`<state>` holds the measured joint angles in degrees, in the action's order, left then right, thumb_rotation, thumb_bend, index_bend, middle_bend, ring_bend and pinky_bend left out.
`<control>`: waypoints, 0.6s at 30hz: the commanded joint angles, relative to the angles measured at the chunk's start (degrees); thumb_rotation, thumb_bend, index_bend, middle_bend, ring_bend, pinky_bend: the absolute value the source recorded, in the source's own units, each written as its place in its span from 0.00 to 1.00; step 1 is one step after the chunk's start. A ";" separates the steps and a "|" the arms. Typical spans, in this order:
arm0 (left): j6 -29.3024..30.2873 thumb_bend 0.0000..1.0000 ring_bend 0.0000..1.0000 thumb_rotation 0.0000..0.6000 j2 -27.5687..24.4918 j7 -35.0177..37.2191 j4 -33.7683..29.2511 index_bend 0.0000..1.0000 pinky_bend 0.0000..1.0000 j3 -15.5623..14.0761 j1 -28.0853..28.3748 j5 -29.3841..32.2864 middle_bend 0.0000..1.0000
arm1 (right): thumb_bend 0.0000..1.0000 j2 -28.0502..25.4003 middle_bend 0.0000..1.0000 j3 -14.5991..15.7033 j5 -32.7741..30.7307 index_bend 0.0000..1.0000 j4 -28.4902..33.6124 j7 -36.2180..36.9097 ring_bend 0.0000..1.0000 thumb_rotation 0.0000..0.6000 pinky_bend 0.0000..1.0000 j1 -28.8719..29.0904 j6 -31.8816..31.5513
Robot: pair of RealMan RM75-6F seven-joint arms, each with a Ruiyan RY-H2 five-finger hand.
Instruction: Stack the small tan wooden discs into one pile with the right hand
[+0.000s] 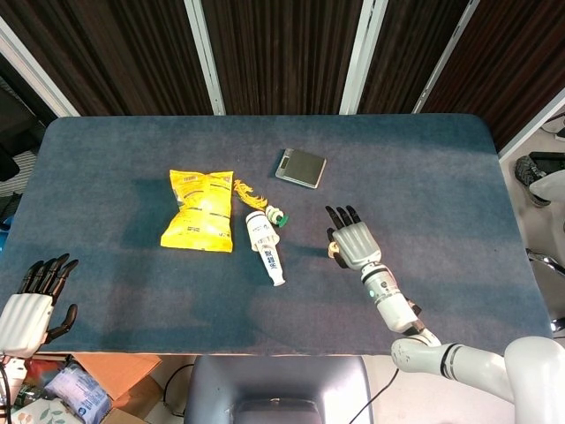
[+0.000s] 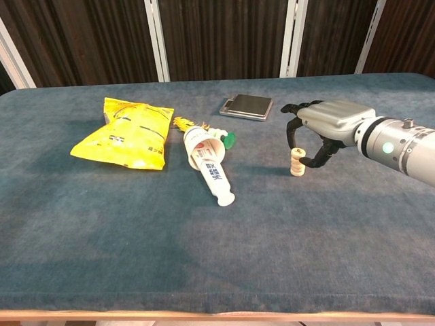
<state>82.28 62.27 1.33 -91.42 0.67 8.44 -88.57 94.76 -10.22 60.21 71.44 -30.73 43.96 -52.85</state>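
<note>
A short pile of small tan wooden discs (image 2: 296, 166) stands on the blue table (image 2: 136, 224), right of centre. My right hand (image 2: 325, 127) arches over it from the right. A finger and the thumb close around the top disc (image 2: 296, 154), which sits on the pile. In the head view the right hand (image 1: 354, 240) covers most of the pile, and only a tan edge of the discs (image 1: 333, 252) shows at its left. My left hand (image 1: 32, 305) hangs off the table's front left corner with its fingers apart, holding nothing.
A white tube (image 2: 208, 165) lies left of the pile with a green cap (image 2: 228, 140) by its top end. A yellow snack bag (image 2: 126, 133) lies further left. A flat dark grey device (image 2: 247, 106) sits behind the pile.
</note>
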 commanded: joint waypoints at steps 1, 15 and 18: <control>0.05 0.51 0.00 1.00 0.00 0.04 0.02 0.00 0.04 0.00 -0.03 -0.02 0.00 | 0.48 0.03 0.04 0.06 0.16 0.40 0.03 0.19 0.00 1.00 0.00 0.02 -0.08; 0.43 0.51 0.00 1.00 -0.23 0.52 0.36 0.00 0.04 -0.09 -0.23 -0.31 0.00 | 0.43 -10.44 0.00 4.95 7.35 0.22 12.65 3.24 0.00 1.00 0.00 -9.54 -13.42; 0.54 0.51 0.00 1.00 -0.11 0.14 0.29 0.00 0.04 0.00 -0.36 -0.02 0.00 | 0.37 -16.25 0.00 9.32 11.69 0.12 19.49 4.35 0.00 1.00 0.00 -16.45 -22.14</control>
<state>82.79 62.13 1.52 -91.09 0.64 8.12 -88.64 84.98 -5.65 67.13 83.57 -27.69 34.78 -66.36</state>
